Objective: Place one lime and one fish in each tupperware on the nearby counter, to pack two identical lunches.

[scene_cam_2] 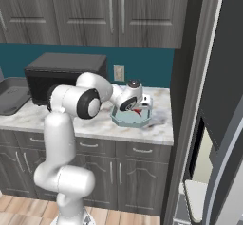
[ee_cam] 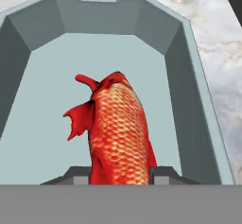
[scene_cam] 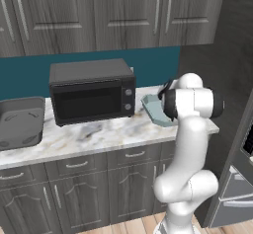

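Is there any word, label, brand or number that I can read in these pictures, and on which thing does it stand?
There is none to read.
The microwave has two round knobs but no visible lettering.
The teal tupperware, the red fish in the claw and the wall outlet bear no text.

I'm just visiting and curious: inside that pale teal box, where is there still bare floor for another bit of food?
In the hand view the red-orange fish, pinched between the gripper fingers, sits over the middle of the teal tupperware. Bare floor lies left of the fish up to the left wall, behind it to the far wall, and in a narrower strip on its right.
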